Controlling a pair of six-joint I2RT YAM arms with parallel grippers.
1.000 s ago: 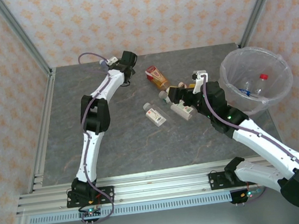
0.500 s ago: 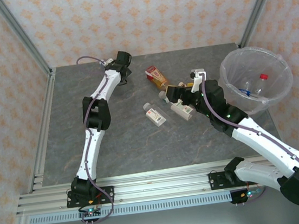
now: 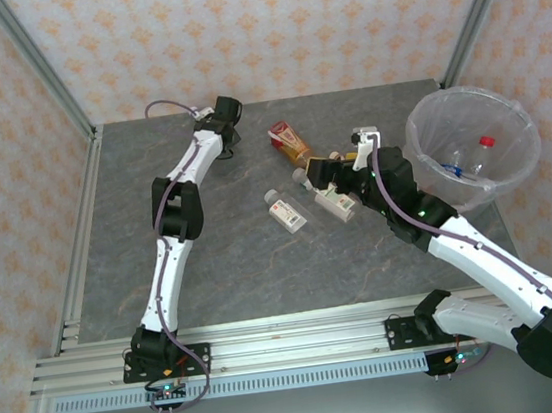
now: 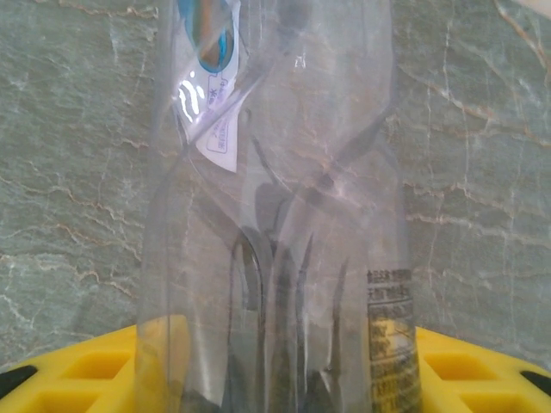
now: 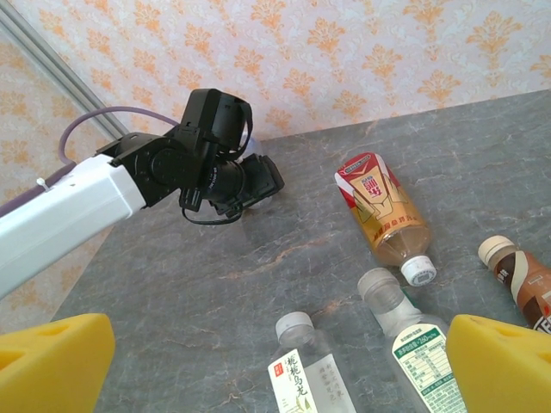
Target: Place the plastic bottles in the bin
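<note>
Plastic bottle (image 4: pixel 275 215), clear and crushed, sits at the bench's (image 3: pixel 213 265) far edge, pinched by the left gripper (image 4: pixel 275 361), while the right gripper (image 5: pixel 275 361) gapes empty; next, lift it across to the bin (image 3: pixel 411 140).

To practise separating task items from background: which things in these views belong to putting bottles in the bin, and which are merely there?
Job: bin; crushed clear bottle; red-label bottle; brown bottle; white-label bottle; green-labelled bottle; red-capped bottle inside the bin.
Merely there: patterned wall; metal frame post; purple cable.
</note>
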